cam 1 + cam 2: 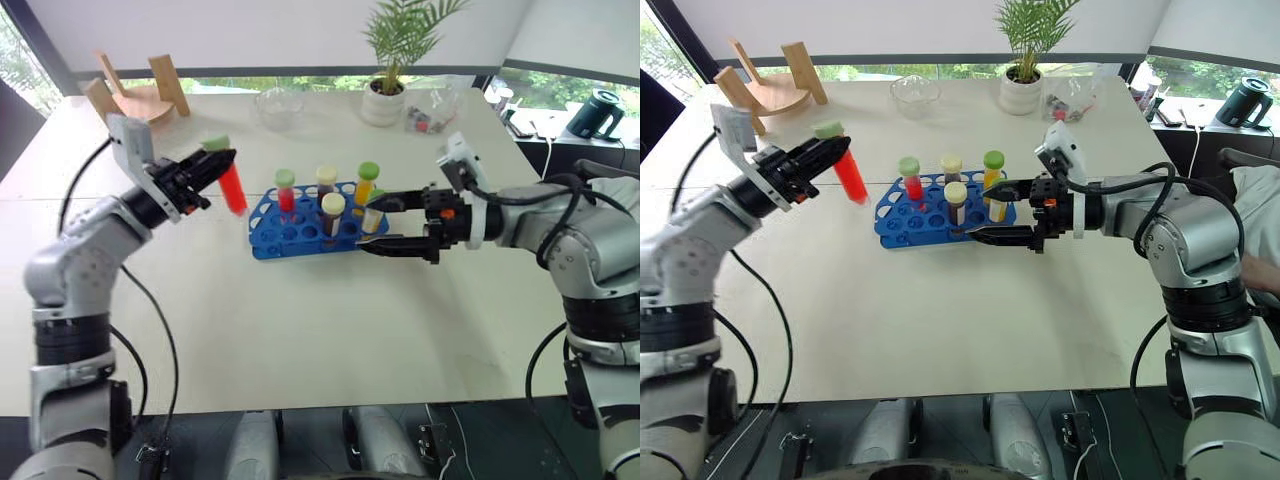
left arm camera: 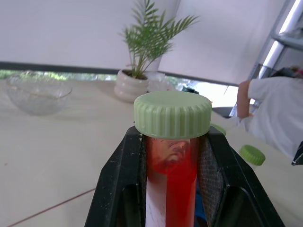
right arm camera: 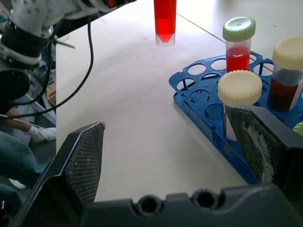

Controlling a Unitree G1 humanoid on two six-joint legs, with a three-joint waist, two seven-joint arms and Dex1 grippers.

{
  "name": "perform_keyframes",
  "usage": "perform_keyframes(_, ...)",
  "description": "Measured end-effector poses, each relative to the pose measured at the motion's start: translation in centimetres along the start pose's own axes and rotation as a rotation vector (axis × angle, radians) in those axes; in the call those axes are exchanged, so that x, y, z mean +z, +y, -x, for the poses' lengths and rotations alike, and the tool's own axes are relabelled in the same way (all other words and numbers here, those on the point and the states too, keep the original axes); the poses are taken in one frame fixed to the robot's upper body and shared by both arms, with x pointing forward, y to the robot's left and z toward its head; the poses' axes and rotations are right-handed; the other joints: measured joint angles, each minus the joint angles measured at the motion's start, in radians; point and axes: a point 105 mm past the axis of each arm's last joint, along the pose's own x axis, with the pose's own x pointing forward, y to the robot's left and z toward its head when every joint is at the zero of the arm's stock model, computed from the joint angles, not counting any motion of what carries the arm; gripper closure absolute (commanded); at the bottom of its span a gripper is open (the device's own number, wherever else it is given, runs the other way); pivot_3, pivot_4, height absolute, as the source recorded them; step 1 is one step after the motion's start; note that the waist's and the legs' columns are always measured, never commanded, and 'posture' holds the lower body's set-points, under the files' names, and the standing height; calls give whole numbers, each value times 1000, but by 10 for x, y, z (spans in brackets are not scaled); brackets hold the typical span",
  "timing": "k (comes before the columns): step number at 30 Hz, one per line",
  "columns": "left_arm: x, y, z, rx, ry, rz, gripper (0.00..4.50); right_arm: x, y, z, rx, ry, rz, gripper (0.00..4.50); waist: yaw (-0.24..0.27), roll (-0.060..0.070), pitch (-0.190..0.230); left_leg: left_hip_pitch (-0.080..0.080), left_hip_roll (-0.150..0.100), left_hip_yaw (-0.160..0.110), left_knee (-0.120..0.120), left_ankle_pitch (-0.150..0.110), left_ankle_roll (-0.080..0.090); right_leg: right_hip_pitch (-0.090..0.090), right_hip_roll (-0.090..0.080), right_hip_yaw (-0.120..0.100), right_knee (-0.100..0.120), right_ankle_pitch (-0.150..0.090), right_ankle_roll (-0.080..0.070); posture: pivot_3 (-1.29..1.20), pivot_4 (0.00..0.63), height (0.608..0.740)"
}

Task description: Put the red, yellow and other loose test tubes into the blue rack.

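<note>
My left gripper [image 1: 226, 160] is shut on a red test tube [image 1: 233, 190] just under its pale green cap [image 2: 173, 113]. The tube hangs tilted in the air, above the table and left of the blue rack [image 1: 272, 236]. Several capped tubes stand in the rack: a red one [image 1: 286, 192], two dark brown ones with cream caps [image 1: 333, 212], and a yellow-orange one [image 1: 367, 183]. My right gripper [image 1: 372, 222] is open at the rack's right end, level with the tubes. One of its fingers [image 3: 253, 142] is close beside a cream-capped tube [image 3: 239, 90].
A curved wooden stand [image 1: 140, 92] sits at the far left corner. A glass bowl [image 1: 278, 105], a potted plant [image 1: 385, 95] and a small clear container [image 1: 430, 112] line the far edge. A dark kettle [image 1: 598, 112] stands beyond the table. A person [image 2: 279, 113] is at the right.
</note>
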Motion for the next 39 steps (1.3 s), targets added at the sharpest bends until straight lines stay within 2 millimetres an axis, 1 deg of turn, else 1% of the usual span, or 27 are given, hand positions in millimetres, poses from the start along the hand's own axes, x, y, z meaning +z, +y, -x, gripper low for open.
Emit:
perform_keyframes(2, -4, -10, -8, -50, -35, -49, 3651, 0, -1, 0, -7, 3, -14, 0, 7, 0, 0, 0, 0, 0, 0, 0, 0, 0, 0, 0, 0, 0, 0, 0, 150, 740)
perform_keyframes(5, -17, -25, -21, -122, -33, -108, 3651, -1, -1, 0, -10, 11, -28, 0, 12, 0, 0, 0, 0, 0, -1, 0, 1, 0, 0, 0, 0, 0, 0, 0, 150, 740)
perform_keyframes(8, -31, -29, -30, -156, -6, -165, 3651, -2, -1, 2, -12, 18, -35, 0, 14, 0, 0, 0, 0, 0, -1, -1, 1, 0, 0, 0, -1, 0, 0, 0, 150, 740)
perform_keyframes(12, -53, -36, -38, -211, 42, -194, 3651, -2, -2, 2, -20, 16, -38, 0, 10, 0, 0, 0, 0, 0, -1, -1, 1, 0, 1, 0, -1, 0, 0, 0, 150, 740)
perform_keyframes(18, -69, -34, -40, -229, 63, -201, 3651, -2, -4, 4, -42, 7, -51, 0, 12, 0, 0, 0, 0, 0, -1, -1, 2, 0, 1, 0, -1, 0, 0, 0, 150, 740)
perform_keyframes(29, -72, -35, -43, -242, 37, -226, 3651, -2, -5, 4, -54, 4, -61, 0, 13, 0, 0, 0, 0, 0, -1, -1, 2, 0, 1, 0, -1, 0, 0, 0, 150, 740)
perform_keyframes(39, -73, -37, -36, -241, 37, -225, 3651, -1, -5, 3, -59, -4, -67, 0, 12, 0, 0, 0, 0, 0, -1, -1, 2, 0, 1, 0, -1, 0, 0, 0, 150, 740)
